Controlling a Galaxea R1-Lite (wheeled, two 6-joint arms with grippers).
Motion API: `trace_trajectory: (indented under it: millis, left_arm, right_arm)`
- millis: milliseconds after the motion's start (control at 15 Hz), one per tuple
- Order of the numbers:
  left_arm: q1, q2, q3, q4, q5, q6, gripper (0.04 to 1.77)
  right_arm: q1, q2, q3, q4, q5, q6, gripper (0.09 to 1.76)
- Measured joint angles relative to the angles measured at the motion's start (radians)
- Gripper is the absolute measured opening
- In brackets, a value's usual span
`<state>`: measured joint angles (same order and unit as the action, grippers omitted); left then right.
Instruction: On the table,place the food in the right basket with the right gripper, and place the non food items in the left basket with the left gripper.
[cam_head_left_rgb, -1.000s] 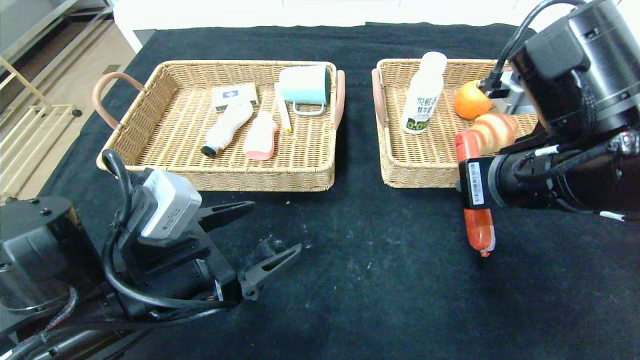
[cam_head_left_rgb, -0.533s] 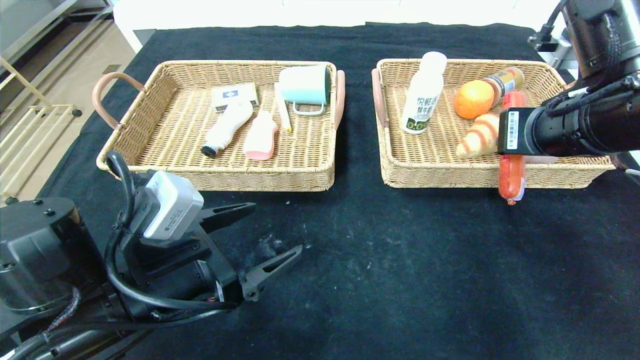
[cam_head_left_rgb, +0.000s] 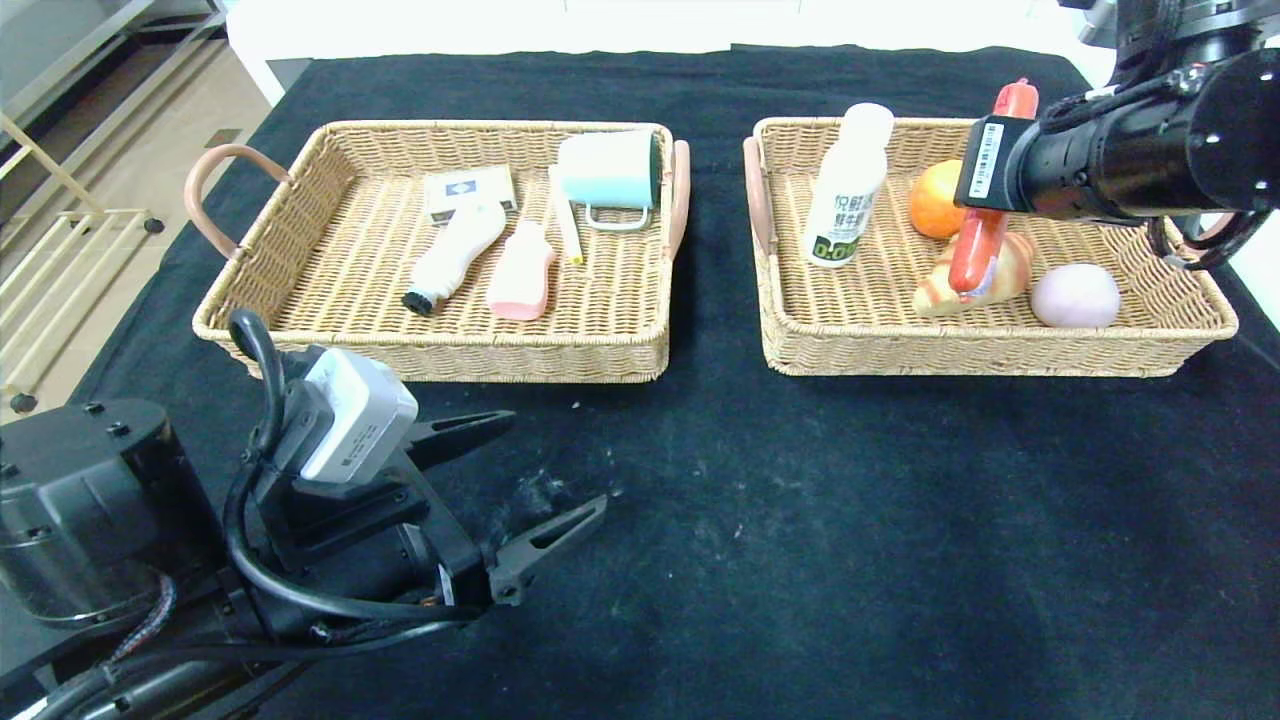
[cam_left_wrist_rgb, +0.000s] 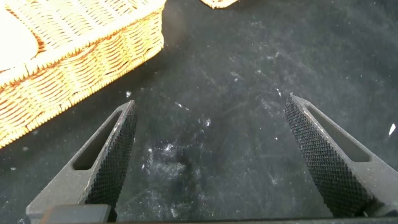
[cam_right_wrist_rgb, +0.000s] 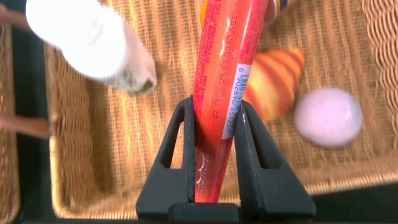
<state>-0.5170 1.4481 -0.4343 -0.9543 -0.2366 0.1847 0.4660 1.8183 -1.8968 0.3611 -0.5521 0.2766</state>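
Note:
My right gripper (cam_head_left_rgb: 985, 175) is shut on a red sausage (cam_head_left_rgb: 972, 255) and holds it in the air over the right basket (cam_head_left_rgb: 860, 352); the right wrist view shows the sausage (cam_right_wrist_rgb: 227, 68) clamped between the fingers of the right gripper (cam_right_wrist_rgb: 216, 106). Below it in that basket lie a croissant (cam_head_left_rgb: 1012, 272), an orange (cam_head_left_rgb: 928, 203), a white milk bottle (cam_head_left_rgb: 848, 190) and a pale pink ball (cam_head_left_rgb: 1075, 295). My left gripper (cam_head_left_rgb: 555, 457) hovers open and empty above bare black cloth near the table's front left, as the left wrist view of the left gripper (cam_left_wrist_rgb: 211, 102) confirms.
The left basket (cam_head_left_rgb: 450, 357) holds a light blue mug (cam_head_left_rgb: 608, 172), a white bottle (cam_head_left_rgb: 455, 255), a pink bottle (cam_head_left_rgb: 522, 272), a small box (cam_head_left_rgb: 470, 190) and a thin white tube (cam_head_left_rgb: 566, 225). Black cloth (cam_head_left_rgb: 800, 520) covers the table.
My right gripper carried the sausage from above the cloth in front of the right basket, up and back to over the basket's inside. The left arm barely moved.

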Motion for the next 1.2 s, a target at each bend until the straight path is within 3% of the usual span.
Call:
trace_trajectory:
  millis: [667,933,1200]
  left_arm:
    - [0.0,0.004,-0.001,-0.001,0.001,0.0,1.72]
    - [0.0,0.007,0.003,-0.002,0.0,0.003,1.72]
    - [0.0,0.008,0.001,-0.003,0.001,0.005,1.72]
  right_arm:
    - [-0.058,0.148,-0.063,-0.137,0.02,-0.057,0.47]
    - [-0.06,0.15,-0.063,-0.137,0.027,-0.057,0.93]
    - [-0.059,0.137,-0.054,-0.125,0.027,-0.057,1.24]
